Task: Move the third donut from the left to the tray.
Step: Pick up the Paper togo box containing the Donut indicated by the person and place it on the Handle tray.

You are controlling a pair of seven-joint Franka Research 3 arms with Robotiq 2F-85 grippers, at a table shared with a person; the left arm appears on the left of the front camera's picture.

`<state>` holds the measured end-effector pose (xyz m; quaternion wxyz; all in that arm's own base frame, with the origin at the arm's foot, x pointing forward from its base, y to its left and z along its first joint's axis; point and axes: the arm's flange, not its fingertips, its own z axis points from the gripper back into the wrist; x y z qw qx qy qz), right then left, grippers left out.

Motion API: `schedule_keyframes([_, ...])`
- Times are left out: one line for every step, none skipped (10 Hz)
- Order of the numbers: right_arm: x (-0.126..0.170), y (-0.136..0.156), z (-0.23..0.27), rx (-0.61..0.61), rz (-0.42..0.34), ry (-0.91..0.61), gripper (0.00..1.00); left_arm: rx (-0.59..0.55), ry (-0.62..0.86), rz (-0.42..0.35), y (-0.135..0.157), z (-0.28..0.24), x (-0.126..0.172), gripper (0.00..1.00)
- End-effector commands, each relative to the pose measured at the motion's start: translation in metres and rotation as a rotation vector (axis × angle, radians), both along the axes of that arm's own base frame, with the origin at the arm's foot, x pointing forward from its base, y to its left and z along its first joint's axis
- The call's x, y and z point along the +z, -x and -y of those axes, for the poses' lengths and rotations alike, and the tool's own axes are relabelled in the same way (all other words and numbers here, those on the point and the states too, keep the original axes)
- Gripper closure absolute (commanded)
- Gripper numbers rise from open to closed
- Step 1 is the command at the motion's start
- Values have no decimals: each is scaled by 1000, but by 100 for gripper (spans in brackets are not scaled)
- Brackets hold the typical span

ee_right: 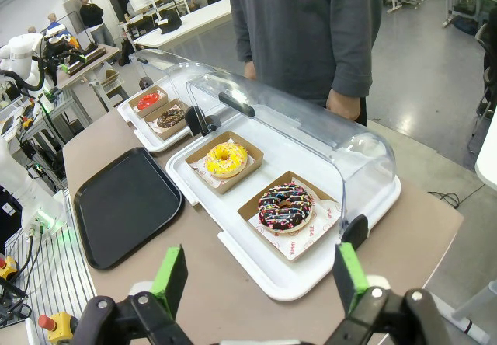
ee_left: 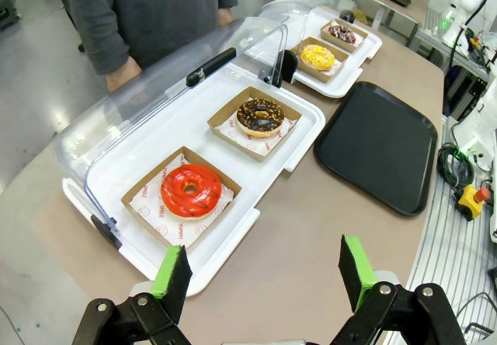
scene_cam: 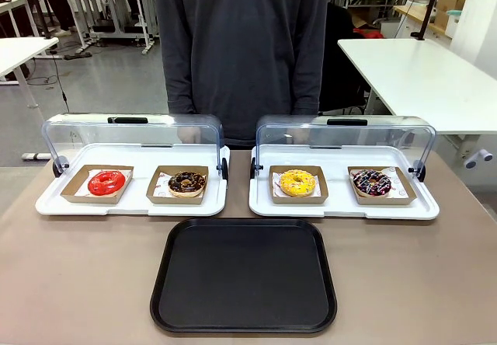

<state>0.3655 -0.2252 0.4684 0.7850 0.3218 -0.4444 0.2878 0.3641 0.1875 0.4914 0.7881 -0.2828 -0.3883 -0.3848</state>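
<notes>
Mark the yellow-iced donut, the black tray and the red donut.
yellow-iced donut (scene_cam: 289, 183), front view, left side of its icing ring.
black tray (scene_cam: 245, 277), front view, bare middle of its floor.
red donut (ee_left: 174, 193), left wrist view, its icing ring.

The tray (scene_cam: 245, 275): black plastic, matt and smooth. The third donut from the left (scene_cam: 297, 182): glossy yellow icing, seated in a matt brown cardboard holder (scene_cam: 278, 199). Domed lids (scene_cam: 345, 137): clear, glossy plastic.

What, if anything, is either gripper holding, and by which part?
Nothing is held: the left gripper and the right gripper both stand open and empty.
</notes>
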Motion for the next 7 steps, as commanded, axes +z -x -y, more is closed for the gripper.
schedule_keyframes([1, -4, 1, -1, 28, -12, 0, -2, 6, -5, 1, 1, 2, 0])
schedule_keyframes([1, -4, 1, -1, 28, -12, 0, -2, 6, -5, 1, 1, 2, 0])
schedule_keyframes([1, -4, 1, -1, 28, -12, 0, -2, 6, -5, 1, 1, 2, 0])
schedule_keyframes([1, -4, 1, -1, 28, -12, 0, -2, 6, -5, 1, 1, 2, 0])
schedule_keyframes([1, -4, 1, -1, 28, -12, 0, -2, 6, -5, 1, 1, 2, 0])
schedule_keyframes([1, -4, 1, -1, 28, -12, 0, -2, 6, -5, 1, 1, 2, 0])
schedule_keyframes([1, -4, 1, -1, 28, -12, 0, -2, 6, -5, 1, 1, 2, 0])
